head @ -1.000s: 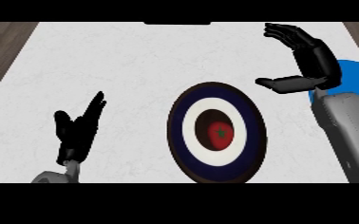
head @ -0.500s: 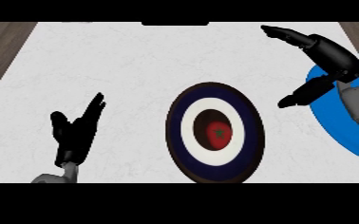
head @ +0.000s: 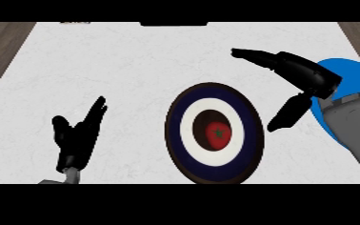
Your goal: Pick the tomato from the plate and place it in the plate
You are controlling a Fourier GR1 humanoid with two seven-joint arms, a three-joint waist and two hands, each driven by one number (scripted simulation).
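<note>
Partly behind the spread, empty right robot hand (head: 304,76): blue plate (head: 342,66), cut off at the edge.

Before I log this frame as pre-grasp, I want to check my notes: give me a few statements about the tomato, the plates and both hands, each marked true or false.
1. The tomato lies at the centre of the ringed plate. True.
2. The right hand is curled round the tomato. False: it is open, beside the ringed plate's right rim, holding nothing.
3. A blue plate shows at the view's right edge, partly hidden by the right forearm. True.
4. The left hand rests on the ringed plate. False: it is open on the counter, left of that plate and apart from it.
5. The tomato is already in the blue plate. False: it is in the ringed one.
</note>
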